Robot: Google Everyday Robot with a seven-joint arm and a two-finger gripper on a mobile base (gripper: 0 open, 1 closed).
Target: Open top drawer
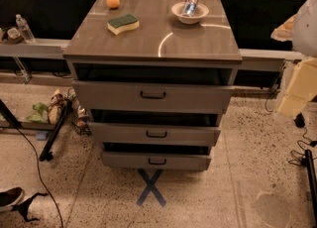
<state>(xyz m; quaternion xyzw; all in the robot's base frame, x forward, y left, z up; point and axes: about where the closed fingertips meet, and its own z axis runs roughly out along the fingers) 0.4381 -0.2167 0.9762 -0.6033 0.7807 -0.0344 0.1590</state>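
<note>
At centre, grey cabinet (151, 38) with three drawers pulled out; the top drawer (109, 96), the widest, juts toward the viewer beneath the cabinet top, interior lost in shadow. Right edge: pale gripper (296, 89), cut off by the frame, well apart from the drawer's handle (153, 94); it is open. Speckled floor (247, 172) lies between. On top: bowl (189, 15), sponge (123, 24), orange (113, 1).

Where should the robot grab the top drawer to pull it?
On the top drawer, grip the small black bar handle at its middle, coming straight from the front; the bar lies level, so pinch above and below. The gripper is partly in view at the right edge.
</note>
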